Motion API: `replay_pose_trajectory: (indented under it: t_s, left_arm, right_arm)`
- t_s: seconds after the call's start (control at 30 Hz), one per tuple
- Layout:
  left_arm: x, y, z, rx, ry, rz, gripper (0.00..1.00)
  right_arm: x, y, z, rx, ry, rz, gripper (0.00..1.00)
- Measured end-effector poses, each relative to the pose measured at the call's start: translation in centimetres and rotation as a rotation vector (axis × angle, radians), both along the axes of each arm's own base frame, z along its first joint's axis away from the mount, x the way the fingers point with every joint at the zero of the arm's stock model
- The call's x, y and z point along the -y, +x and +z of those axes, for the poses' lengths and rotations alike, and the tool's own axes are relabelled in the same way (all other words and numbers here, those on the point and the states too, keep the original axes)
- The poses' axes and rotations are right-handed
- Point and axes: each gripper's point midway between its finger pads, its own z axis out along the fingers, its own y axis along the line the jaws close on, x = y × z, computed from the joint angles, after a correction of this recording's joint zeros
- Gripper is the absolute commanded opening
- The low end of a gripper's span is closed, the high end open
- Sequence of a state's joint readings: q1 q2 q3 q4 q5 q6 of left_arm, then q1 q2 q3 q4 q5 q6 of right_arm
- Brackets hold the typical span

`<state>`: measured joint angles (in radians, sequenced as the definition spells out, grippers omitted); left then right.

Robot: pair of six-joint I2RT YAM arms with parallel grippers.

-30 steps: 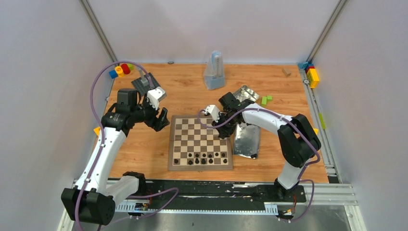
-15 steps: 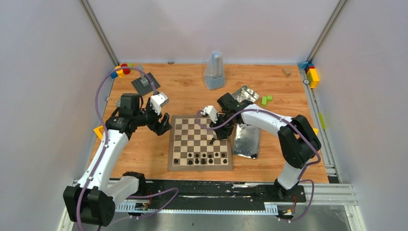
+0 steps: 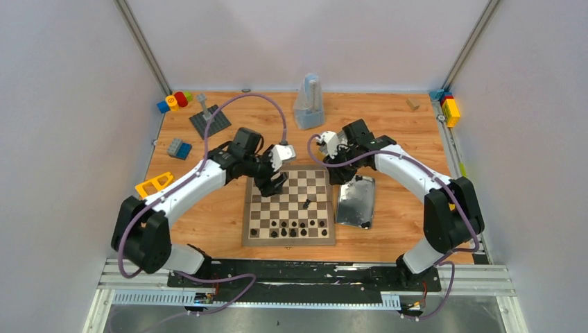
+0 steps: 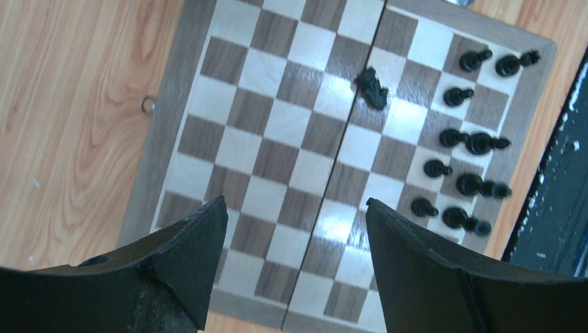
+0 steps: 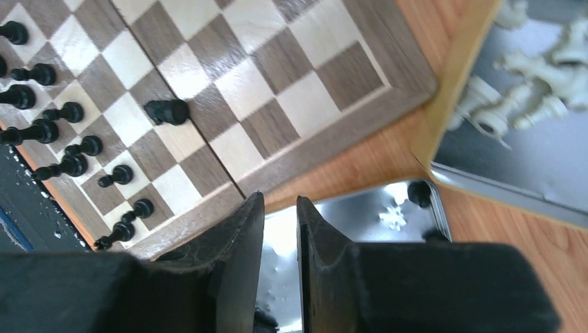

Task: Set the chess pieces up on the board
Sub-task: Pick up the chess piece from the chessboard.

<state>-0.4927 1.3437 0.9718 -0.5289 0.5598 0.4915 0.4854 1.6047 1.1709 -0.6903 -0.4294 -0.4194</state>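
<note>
One board [image 3: 289, 240] lies on the worktop [image 3: 208, 222]. In its two rows nearest the arm bases stand about ten black pieces [image 4: 482, 143]; they are too small and crowded for an exact count. One lone black piece [image 3: 307, 202] sits apart from them, near the board's middle fold and right of centre. Two tins lie off the board's right side. The shiny tin [image 3: 357, 201] is just beside the board's right edge, with at least one black piece in it. The tan-rimmed tin [image 5: 451, 83] lies beyond that and holds about six white pieces [image 5: 534, 69].

Half a second ago the right claw [image 5: 281, 201] hung over the spot where the lone black piece now lies on its side. It has since pulled back past the board's far-right corner. The left arm, then off the board's left edge, has swung in over the far-left squares.

The left arm's elbow juts out to the board's left, and its forearm slants in toward the board. The left claw [image 4: 295, 208] points down, spread wide and empty. The right arm curves round the board's right side. Its claw's fingers stand a narrow slit apart over the shiny tin, holding nothing.
</note>
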Motion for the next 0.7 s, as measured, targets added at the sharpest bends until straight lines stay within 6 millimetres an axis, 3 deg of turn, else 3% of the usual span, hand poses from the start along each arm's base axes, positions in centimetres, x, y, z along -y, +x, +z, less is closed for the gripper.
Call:
replay_pose_trajectory:
  t_s: [0.2,0.33,0.53,0.7]
  left_arm:
    - [4.9,1.3,-1.5,-0.06,0.075,-0.021,0.76]
    - [7.1,0.8,-3.0,-0.115,0.125,-0.009,0.75]
    - [8.8,-1.9,-5.4,-0.18,0.23,0.014,0.76]
    - [9.5,-2.9,-6.4,-0.182,0.285,0.035,0.75]
  right_arm:
    - [3.8,1.1,0.1,-0.013,0.007,-0.137,0.25]
    - [5.9,1.7,1.0,0.005,0.023,-0.209,0.25]
    - [6.7,1.9,2.1,0.028,0.056,-0.24,0.24]
    - [6.7,1.9,1.8,0.023,0.061,-0.244,0.24]
